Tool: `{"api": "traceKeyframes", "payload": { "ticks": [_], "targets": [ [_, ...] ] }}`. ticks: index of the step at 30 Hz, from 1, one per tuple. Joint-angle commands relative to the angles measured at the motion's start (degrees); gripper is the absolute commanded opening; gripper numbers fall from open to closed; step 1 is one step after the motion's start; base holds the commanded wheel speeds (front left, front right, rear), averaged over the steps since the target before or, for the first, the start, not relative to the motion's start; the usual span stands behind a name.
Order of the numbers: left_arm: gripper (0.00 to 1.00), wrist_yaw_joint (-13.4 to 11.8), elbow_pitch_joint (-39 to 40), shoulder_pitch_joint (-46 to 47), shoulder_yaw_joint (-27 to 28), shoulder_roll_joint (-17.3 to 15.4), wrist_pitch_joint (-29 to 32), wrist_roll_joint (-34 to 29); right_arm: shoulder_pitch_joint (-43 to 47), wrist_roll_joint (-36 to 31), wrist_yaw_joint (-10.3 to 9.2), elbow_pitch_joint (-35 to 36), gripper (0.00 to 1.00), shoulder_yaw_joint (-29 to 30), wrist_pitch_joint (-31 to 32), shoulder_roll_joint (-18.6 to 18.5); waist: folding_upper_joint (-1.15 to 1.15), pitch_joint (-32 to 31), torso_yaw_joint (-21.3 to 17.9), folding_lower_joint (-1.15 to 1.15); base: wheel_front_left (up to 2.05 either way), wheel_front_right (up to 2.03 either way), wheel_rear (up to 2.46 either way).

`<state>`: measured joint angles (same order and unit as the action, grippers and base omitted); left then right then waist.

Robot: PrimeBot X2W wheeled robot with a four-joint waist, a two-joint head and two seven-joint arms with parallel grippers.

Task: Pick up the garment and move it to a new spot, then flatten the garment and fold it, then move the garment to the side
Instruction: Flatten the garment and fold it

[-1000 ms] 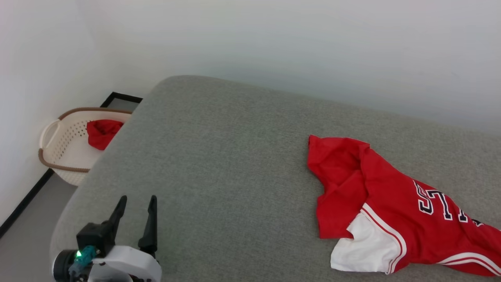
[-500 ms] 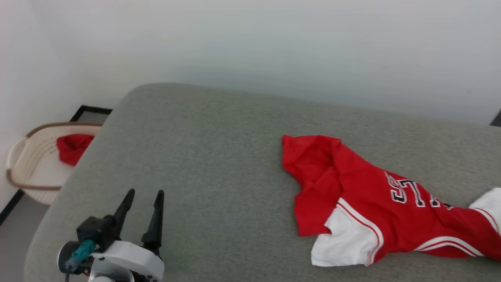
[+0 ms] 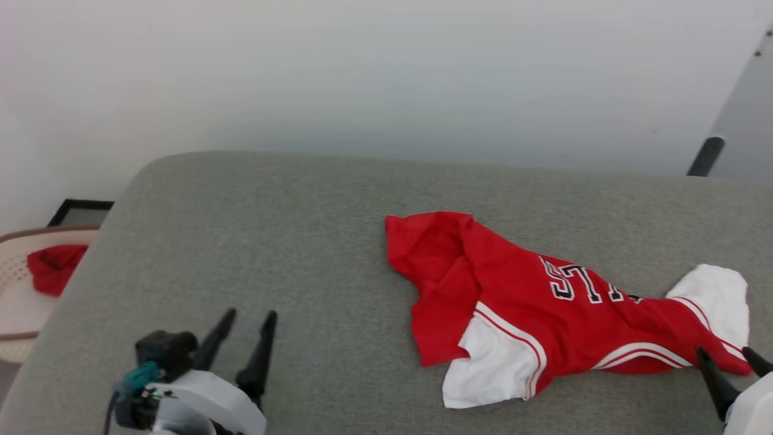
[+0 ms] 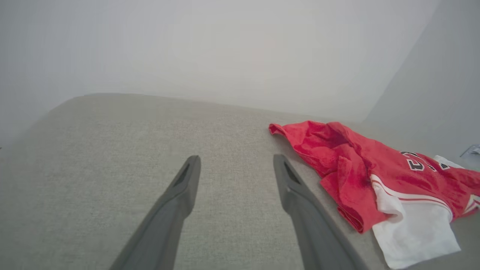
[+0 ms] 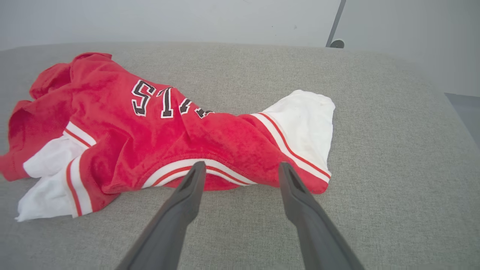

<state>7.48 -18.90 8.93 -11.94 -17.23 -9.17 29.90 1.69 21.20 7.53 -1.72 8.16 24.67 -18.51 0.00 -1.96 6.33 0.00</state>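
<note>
Grey woven upholstery covers the wide cushion [image 3: 290,229] below a plain pale wall [image 3: 386,72]. On its right half lies the crumpled red jersey shirt [image 3: 531,308], with white sleeves and striped trim, lettering up. The left gripper [image 3: 251,314] hovers well apart from it, fingers spread. The right gripper [image 5: 242,165] has its fingers apart just before the shirt's striped edge, holding nothing. The cloth looks light, soft and limp, likely to sag and bunch. That trimmed edge or a sleeve seam seems the firmest place to pinch.
</note>
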Motion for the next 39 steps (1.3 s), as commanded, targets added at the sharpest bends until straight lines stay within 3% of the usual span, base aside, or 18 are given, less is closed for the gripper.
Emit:
{"api": "traceKeyframes", "payload": {
  "ticks": [1, 6, 13, 19, 27, 35, 39],
  "targets": [
    [1.0, -0.01, 0.44, -0.62, -0.94, -0.17, 1.29, 1.26, 0.73, 0.55, -0.08, 0.64, 1.0, -0.39, -0.46, 0.44, 0.0, -0.14, -1.38, 0.0, 0.0, 0.0, 0.0],
    [1.0, -0.01, 2.75, -1.01, -3.5, -0.17, 11.71, 9.94, 1.17, 0.63, -0.08, 2.21, 1.0, -1.16, -0.56, 1.15, 0.0, 0.06, -3.31, 0.0, 0.0, 0.0, 0.0],
    [1.0, -1.61, 8.99, 2.0, -6.83, -1.37, 30.71, 16.1, 0.12, 0.78, -0.07, 3.25, 1.0, -0.86, -0.14, 1.55, 0.0, 0.88, -5.6, 0.0, 0.0, 0.0, 0.0],
    [1.0, -5.13, 11.12, 8.09, -8.56, -0.97, 44.12, 20.46, -1.08, 0.85, -0.07, 2.7, 1.0, -1.26, -0.57, 2.36, 0.0, 1.98, -7.65, 0.0, 0.0, 0.0, 0.0],
    [1.0, -11.92, 7.98, 16.38, -11.95, 1.01, 61.2, 24.65, -2.8, 0.98, -0.07, 1.81, 1.0, -2.35, -1.48, 3.22, 0.0, 4.24, -10.87, 0.0, 0.0, 0.0, 0.0],
    [1.0, -14.91, 5.56, 19.53, -15.75, 2.65, 71.17, 26.16, -4.1, 1.22, -0.07, 0.3, 1.0, -3.01, -2.41, 3.3, 0.0, 5.03, -13.72, 0.0, 0.0, 0.0, 0.0],
    [1.0, -14.51, 5.01, 19.11, -17.34, 2.27, 71.41, 24.66, -5.03, 1.12, -0.07, 0.18, 1.0, -3.59, -2.65, 3.35, 0.0, 5.92, -15.36, 0.0, 0.0, 0.0, 0.0]
  ]
}}
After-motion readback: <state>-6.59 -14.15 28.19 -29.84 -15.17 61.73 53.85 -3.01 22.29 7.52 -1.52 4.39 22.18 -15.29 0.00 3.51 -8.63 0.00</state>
